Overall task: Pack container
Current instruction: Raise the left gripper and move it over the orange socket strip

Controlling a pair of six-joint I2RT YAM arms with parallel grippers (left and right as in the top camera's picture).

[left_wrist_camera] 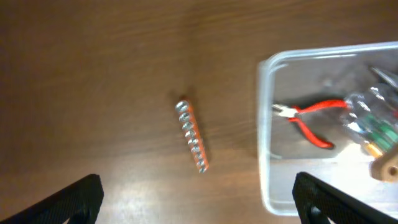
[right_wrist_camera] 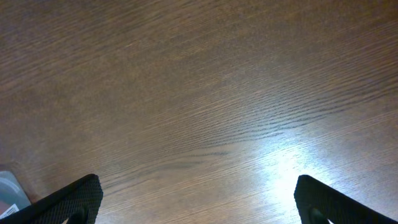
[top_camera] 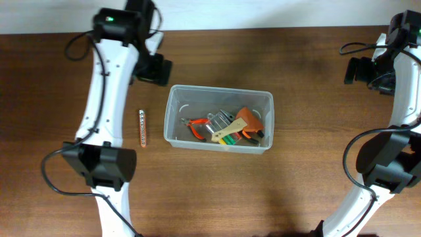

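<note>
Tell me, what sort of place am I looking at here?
Probably a robotics lab or test bench: a white left arm and right arm flank a wooden table, and a clear container holds hand tools such as red pliers, with a bit strip lying beside it.

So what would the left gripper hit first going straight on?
Probably the bit strip on the table, lying roughly midway between the open left gripper's fingers. Depth is unclear, so it might land on bare wood beside it. The container sits off to the side.

Clear glossy plastic container (top_camera: 176,112), wood-grain table (top_camera: 263,191) with sheen
</note>
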